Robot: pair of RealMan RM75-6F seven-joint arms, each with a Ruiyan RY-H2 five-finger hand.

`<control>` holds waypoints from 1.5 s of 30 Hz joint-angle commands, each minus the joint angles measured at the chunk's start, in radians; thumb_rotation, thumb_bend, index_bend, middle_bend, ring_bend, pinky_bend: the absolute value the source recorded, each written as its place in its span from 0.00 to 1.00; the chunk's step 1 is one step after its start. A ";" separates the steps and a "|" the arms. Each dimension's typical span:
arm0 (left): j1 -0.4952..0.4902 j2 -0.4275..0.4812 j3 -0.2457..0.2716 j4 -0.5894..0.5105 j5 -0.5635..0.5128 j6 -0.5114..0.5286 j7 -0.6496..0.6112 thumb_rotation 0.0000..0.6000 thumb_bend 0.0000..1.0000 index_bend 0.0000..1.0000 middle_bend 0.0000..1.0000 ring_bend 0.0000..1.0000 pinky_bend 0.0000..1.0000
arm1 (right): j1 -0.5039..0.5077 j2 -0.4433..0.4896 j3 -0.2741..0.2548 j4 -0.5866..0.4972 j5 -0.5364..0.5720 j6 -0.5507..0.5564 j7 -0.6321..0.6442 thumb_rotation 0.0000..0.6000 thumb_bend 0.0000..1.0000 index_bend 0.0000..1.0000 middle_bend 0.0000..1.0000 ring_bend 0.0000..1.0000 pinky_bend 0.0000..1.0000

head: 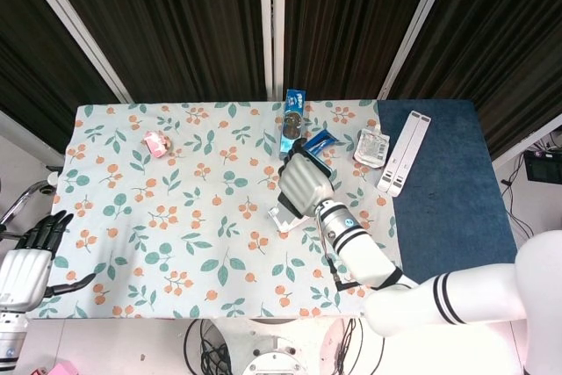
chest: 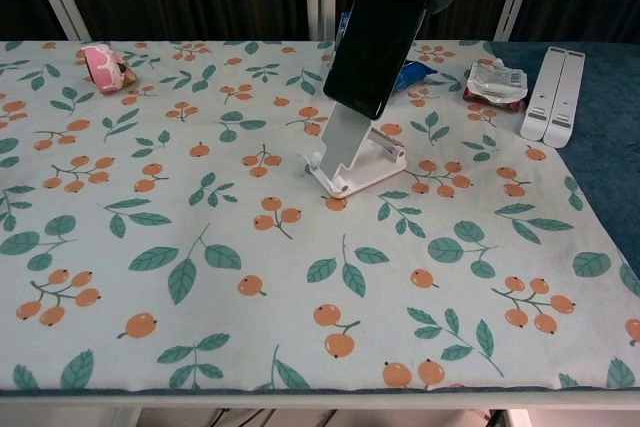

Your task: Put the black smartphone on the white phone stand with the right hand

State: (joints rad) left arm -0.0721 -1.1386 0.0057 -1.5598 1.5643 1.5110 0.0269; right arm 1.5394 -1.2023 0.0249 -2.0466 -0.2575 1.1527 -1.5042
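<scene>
I see the black smartphone (chest: 372,42) tilted in the air just above the white phone stand (chest: 352,154), gripped at its top end by my right hand (head: 303,183). My left hand (head: 28,263) sits off the table's left edge, fingers spread, holding nothing.

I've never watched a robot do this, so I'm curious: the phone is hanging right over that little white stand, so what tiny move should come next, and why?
Probably a slow lowering. The right hand holds the black smartphone tilted above the white phone stand, its lower edge at the top of the backrest, not yet on the front lip. Easing it down along the backrest should seat it.
</scene>
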 commanded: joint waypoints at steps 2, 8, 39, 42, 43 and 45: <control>0.004 -0.003 0.003 0.011 -0.001 0.000 -0.012 0.65 0.02 0.06 0.05 0.08 0.21 | 0.042 -0.071 -0.001 -0.001 0.059 0.090 -0.054 1.00 0.20 0.79 0.57 0.55 0.24; 0.009 -0.006 0.005 0.024 0.003 0.008 -0.028 0.65 0.02 0.06 0.05 0.08 0.21 | 0.058 -0.145 0.004 0.029 0.073 0.153 -0.077 1.00 0.20 0.79 0.57 0.55 0.24; 0.027 -0.017 0.014 0.071 0.015 0.024 -0.077 0.65 0.02 0.06 0.05 0.08 0.21 | 0.079 -0.372 0.005 0.100 0.112 0.377 -0.273 1.00 0.20 0.79 0.57 0.55 0.23; 0.028 -0.017 0.015 0.073 0.016 0.025 -0.079 0.65 0.02 0.06 0.05 0.08 0.21 | 0.077 -0.392 0.006 0.109 0.111 0.398 -0.291 1.00 0.20 0.79 0.57 0.55 0.23; 0.029 -0.018 0.015 0.074 0.016 0.025 -0.081 0.65 0.02 0.06 0.05 0.08 0.21 | 0.077 -0.401 0.008 0.114 0.111 0.409 -0.299 1.00 0.20 0.79 0.57 0.55 0.23; 0.030 -0.018 0.016 0.076 0.016 0.024 -0.083 0.65 0.02 0.06 0.05 0.08 0.21 | 0.074 -0.417 0.015 0.122 0.114 0.430 -0.310 1.00 0.20 0.79 0.57 0.55 0.23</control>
State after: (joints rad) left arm -0.0425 -1.1569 0.0218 -1.4834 1.5802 1.5355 -0.0564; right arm 1.6158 -1.6084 0.0346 -1.9319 -0.1453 1.5702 -1.8054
